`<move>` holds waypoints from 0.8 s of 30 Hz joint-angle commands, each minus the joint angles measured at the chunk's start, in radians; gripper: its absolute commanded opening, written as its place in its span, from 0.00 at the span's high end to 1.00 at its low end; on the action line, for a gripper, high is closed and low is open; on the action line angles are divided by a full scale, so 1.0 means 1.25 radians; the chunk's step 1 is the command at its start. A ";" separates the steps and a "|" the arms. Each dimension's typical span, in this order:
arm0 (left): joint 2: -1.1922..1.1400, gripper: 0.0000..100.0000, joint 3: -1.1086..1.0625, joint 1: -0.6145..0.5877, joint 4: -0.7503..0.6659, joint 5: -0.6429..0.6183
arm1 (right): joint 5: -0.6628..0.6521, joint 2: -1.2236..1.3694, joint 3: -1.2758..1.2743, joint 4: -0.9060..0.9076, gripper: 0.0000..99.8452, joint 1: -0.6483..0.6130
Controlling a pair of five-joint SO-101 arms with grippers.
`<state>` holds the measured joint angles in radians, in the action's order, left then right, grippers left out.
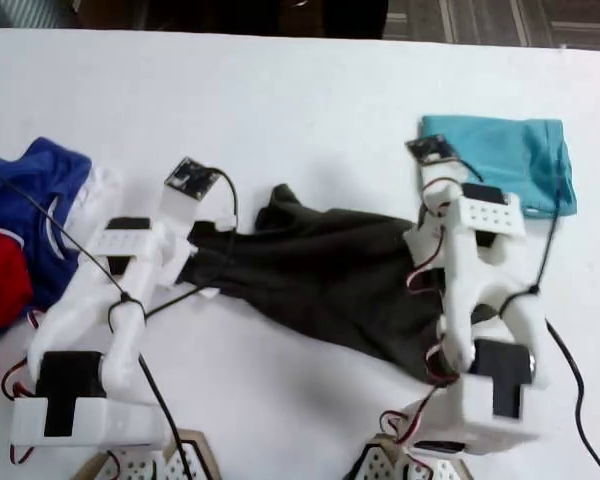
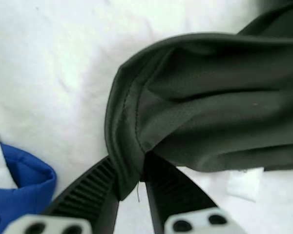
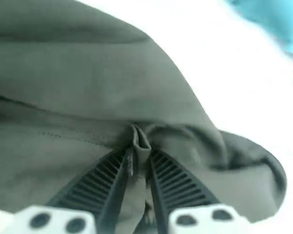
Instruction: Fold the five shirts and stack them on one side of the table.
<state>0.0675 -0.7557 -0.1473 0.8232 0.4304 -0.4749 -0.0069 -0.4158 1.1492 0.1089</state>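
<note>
A dark olive shirt point(image 1: 325, 275) is stretched across the middle of the white table point(image 1: 280, 90), lifted between both arms. My left gripper point(image 2: 132, 170) is shut on the shirt's hemmed edge point(image 2: 119, 146) at its left end; in the high view that gripper point(image 1: 195, 250) sits beside the blue shirt. My right gripper point(image 3: 139, 156) is shut on a pinched fold of the same dark shirt point(image 3: 88, 87) at its right end point(image 1: 430, 250). A folded teal shirt point(image 1: 510, 160) lies flat at the right rear, just beyond the right arm.
A heap of unfolded shirts lies at the left edge: blue point(image 1: 30, 200), white point(image 1: 100, 190) and red point(image 1: 0, 280). Blue cloth point(image 2: 19, 190) shows close to the left gripper. Cables trail from both arms. The table's far edge is bare.
</note>
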 commanded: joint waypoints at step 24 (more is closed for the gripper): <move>0.005 0.97 0.530 0.085 0.625 -0.032 | -0.006 -0.740 -0.007 0.060 0.98 0.069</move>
<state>0.0660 -0.2478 -0.0967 1.4369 0.3920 -0.4749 -0.8907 -0.4204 1.2428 0.1688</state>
